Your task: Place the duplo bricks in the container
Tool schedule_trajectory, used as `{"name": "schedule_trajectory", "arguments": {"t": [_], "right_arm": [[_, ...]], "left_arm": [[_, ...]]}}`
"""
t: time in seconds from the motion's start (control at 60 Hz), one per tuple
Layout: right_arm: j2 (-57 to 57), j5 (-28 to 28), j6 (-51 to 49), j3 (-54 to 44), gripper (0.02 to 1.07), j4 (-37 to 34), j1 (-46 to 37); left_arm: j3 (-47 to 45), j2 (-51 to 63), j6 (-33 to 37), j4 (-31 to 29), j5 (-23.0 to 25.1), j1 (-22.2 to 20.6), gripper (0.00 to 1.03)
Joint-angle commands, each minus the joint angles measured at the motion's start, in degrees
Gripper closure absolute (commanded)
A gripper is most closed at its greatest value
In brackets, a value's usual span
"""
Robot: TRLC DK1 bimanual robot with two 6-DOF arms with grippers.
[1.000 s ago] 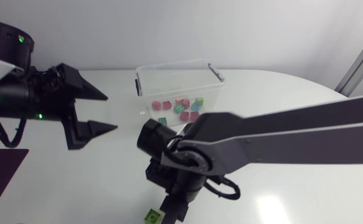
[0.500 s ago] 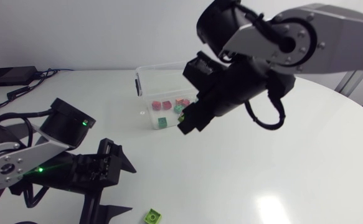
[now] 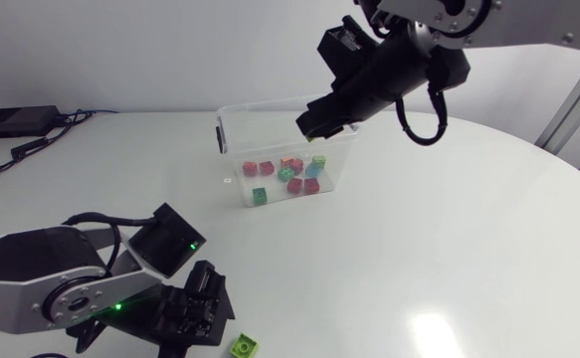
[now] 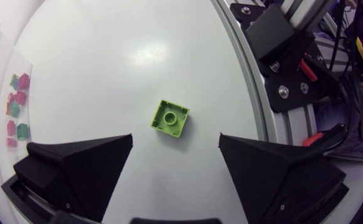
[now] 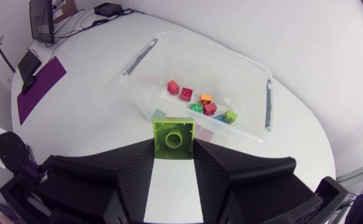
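Bricks (image 5: pixel 203 106) in container (image 5: pixel 243 124), right tool (image 5: pixel 174 146) tight on green brick (image 5: pixel 174 134) above it, left tool (image 4: pixel 176 142) wide astride lime brick (image 4: pixel 169 118).

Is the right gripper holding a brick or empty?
Holding: the right gripper is shut on a green brick, pressed from both sides.

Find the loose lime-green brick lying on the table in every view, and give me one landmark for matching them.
Head view: the loose brick lies on the table at the lower edge, left of centre.
Left wrist view: it lies just ahead of the open left gripper, untouched.
Right wrist view: not visible; the held green brick there is another one, clamped in the right gripper.
Shared landmark: the clear container, in all three views.
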Motion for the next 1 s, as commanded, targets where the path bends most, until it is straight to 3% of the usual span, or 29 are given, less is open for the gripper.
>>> {"name": "schedule_trajectory", "arguments": {"t": [0.0, 0.733, 0.917, 0.983], "right_arm": [[3.2, -0.4, 0.0, 2.7, 0.81, 1.0, -1.1], [16.6, -3.5, 0.0, 15.7, 0.81, 1.1, -6.0], [20.4, -4.2, 0.0, 20.5, 0.81, 0.6, -6.9], [22.0, -4.2, 0.0, 22.9, 0.81, 0.0, -7.1]], "left_arm": [[-0.3, 2.5, -0.7, 0.9, -0.2, -1.3, 0.09], [6.9, 14.6, 1.2, 1.4, -1.3, -3.4, 0.12], [7.5, 16.7, 1.3, 1.4, -1.4, -3.9, 0.17], [7.8, 17.4, 1.4, 1.4, -1.3, -3.9, 0.23]]}}
